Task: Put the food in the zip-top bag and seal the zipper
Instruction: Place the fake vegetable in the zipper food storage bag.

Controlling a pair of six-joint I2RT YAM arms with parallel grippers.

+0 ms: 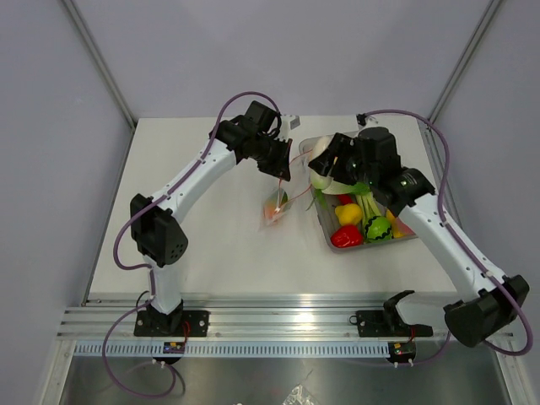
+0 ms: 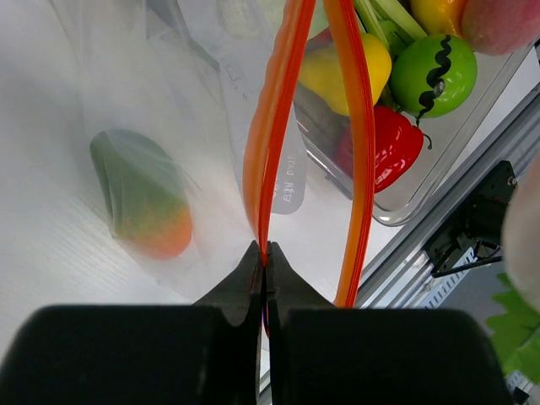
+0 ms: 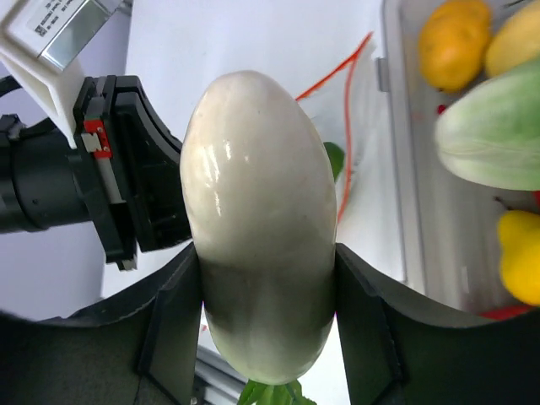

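Note:
My left gripper (image 2: 266, 253) is shut on one lip of the red-orange zipper (image 2: 274, 126) and holds the clear zip-top bag (image 1: 277, 207) up with its mouth open; the other lip (image 2: 361, 152) hangs apart. A green-and-orange toy fruit (image 2: 139, 196) lies inside the bag. My right gripper (image 3: 266, 283) is shut on a white radish with green leaves (image 3: 257, 219), held above the table just right of the bag's mouth, also seen from above (image 1: 324, 175). The left gripper (image 3: 110, 169) shows close beside it in the right wrist view.
A grey translucent tub (image 1: 327, 229) at the right holds a red pepper (image 1: 346, 237), a yellow fruit (image 1: 348, 213), a green fruit (image 1: 379, 228) and green stalks. The tub also appears in the left wrist view (image 2: 439, 160). An aluminium rail (image 1: 278, 321) runs along the near edge.

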